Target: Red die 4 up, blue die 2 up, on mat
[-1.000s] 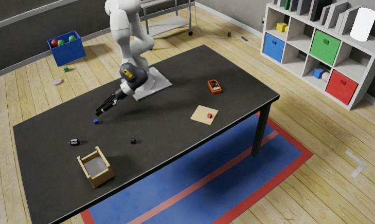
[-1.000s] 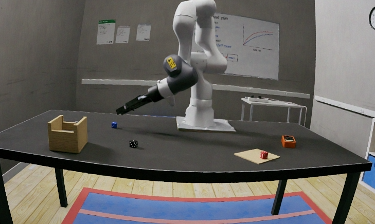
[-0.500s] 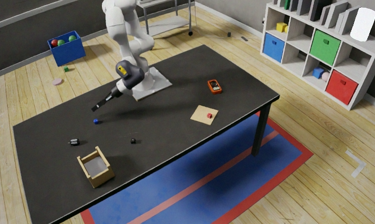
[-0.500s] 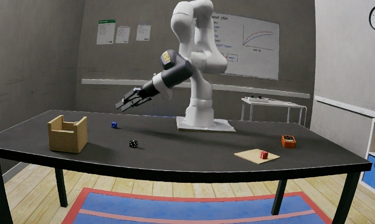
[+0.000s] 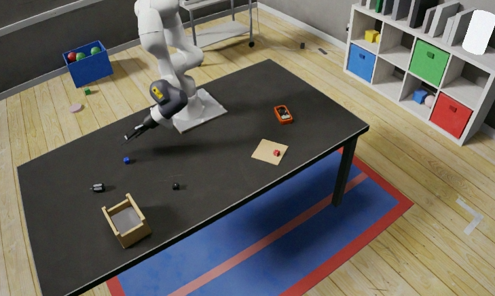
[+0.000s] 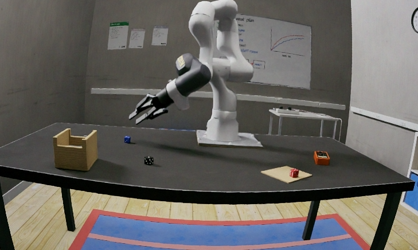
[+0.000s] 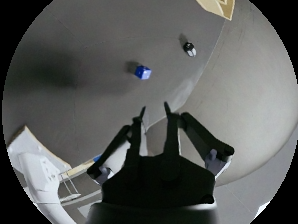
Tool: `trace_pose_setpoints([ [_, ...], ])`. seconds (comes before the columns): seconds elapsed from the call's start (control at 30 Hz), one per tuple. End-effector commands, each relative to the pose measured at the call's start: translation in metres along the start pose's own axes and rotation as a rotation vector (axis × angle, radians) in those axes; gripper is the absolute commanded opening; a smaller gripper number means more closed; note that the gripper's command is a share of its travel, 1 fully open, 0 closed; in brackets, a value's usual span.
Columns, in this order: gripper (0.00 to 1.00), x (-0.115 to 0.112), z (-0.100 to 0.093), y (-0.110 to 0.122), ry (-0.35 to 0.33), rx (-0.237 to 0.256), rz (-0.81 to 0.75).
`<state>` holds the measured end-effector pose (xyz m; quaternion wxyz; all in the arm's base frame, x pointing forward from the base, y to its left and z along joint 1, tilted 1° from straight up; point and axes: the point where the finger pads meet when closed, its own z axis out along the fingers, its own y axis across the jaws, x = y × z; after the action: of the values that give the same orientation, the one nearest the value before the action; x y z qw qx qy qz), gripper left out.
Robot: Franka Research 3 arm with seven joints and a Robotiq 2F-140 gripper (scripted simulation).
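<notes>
The blue die [image 5: 126, 160] [image 6: 127, 139] [image 7: 143, 72] lies on the black table, off the mat. The red die [image 5: 276, 152] [image 6: 293, 172] sits on the tan mat [image 5: 263, 144] [image 6: 275, 172], towards its right part. The black die [image 5: 175, 186] [image 6: 148, 160] sits on the table between the wooden box and the mat. The top numbers are too small to read surely. My gripper [image 5: 123, 140] [image 6: 132, 120] [image 7: 156, 110] is tilted and hangs in the air above and behind the blue die, its fingers partly apart with nothing between them.
An open wooden box [image 5: 136, 232] [image 6: 70, 156] stands at the left front. A small black and grey object [image 5: 98, 187] [image 7: 189, 49] lies behind it. An orange device [image 5: 282, 114] [image 6: 321, 157] lies behind the mat on the right.
</notes>
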<state>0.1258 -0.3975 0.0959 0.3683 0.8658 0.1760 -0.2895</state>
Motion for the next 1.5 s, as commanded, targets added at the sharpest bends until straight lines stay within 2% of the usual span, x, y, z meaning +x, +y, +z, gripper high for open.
trace_pose_setpoints([
  [0.0, 0.32, -0.003, 0.001, -0.002, -0.016, 0.016, 0.172],
  [0.33, 0.32, -0.008, 0.004, -0.005, -0.038, 0.062, 0.362],
  [0.4, 0.32, -0.008, 0.004, -0.005, -0.038, 0.062, 0.362],
  [0.9, 0.32, -0.015, 0.008, -0.011, -0.086, 0.134, 0.676],
  [0.97, 0.32, -0.015, 0.008, -0.011, -0.086, 0.134, 0.676],
  [1.47, 0.32, -0.020, 0.011, -0.016, -0.149, 0.197, 0.989],
])
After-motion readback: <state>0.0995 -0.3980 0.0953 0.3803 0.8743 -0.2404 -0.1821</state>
